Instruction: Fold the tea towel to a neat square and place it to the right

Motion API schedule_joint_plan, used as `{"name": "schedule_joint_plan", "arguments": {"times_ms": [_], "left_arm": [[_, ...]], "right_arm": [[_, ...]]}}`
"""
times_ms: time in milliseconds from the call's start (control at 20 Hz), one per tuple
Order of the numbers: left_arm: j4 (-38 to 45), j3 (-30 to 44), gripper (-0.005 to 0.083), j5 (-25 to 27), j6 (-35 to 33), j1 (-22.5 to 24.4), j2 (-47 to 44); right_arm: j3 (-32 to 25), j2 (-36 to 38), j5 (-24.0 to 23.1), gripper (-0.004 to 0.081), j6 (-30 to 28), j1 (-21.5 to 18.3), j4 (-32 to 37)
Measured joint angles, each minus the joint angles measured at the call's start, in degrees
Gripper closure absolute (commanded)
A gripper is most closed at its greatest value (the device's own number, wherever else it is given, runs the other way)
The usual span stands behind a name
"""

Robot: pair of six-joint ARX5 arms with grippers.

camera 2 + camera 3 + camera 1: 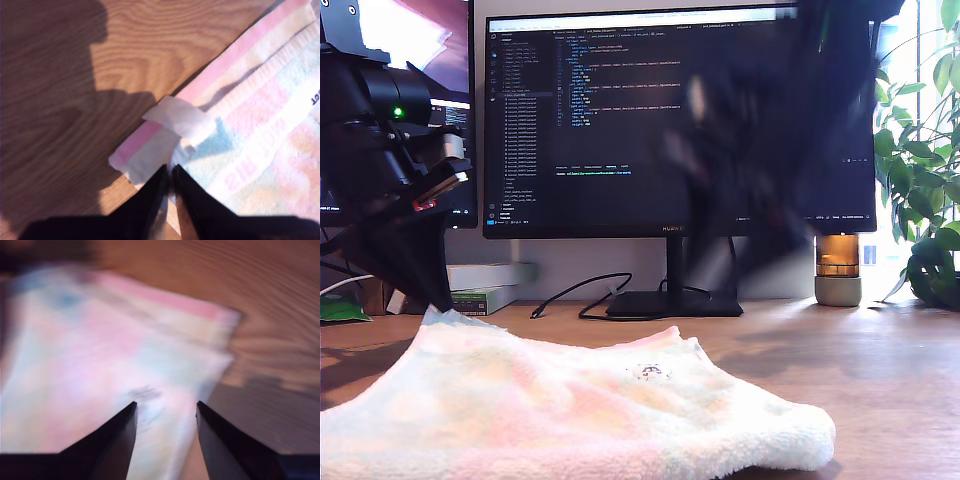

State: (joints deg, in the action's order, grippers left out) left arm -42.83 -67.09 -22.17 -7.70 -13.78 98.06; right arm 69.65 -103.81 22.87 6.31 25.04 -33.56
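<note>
The tea towel [570,410] lies rumpled on the wooden desk in the foreground, fluffy white with pink and mint bands and a small dark figure [648,372]. My first gripper [167,171] is shut on the towel's edge [150,150], next to its white tag [180,120] and near the pink lettering [255,155]. In the exterior view this arm comes down at the left onto the towel's far corner [432,305]. My second gripper [165,407] hangs open above the towel [100,350], holding nothing. Its arm [760,170] is a dark motion blur on the exterior view's right.
A large monitor [680,120] on a stand [675,300] stands behind the towel, with a black cable [580,290] on the desk. Books [485,285] sit at the exterior view's left. A small cylindrical lamp [838,270] and a plant [925,180] are at its right.
</note>
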Motion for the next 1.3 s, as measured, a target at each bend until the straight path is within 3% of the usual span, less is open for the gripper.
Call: {"name": "schedule_joint_plan", "arguments": {"times_ms": [150,350,1300], "left_arm": [[0.66,0.00,0.0797,-0.28,0.00,0.00,0.00],[0.68,0.00,0.0797,-0.28,-0.02,0.00,0.00],[0.70,0.00,0.0797,-0.28,0.00,0.00,0.00]], "right_arm": [[3.65,-5.27,0.48,0.0435,1.88,-2.16,-2.14],[9.16,-6.25,3.39,0.0436,2.69,-2.08,-1.53],[9.07,-9.70,3.56,0.0491,2.64,-1.90,-2.49]]}}
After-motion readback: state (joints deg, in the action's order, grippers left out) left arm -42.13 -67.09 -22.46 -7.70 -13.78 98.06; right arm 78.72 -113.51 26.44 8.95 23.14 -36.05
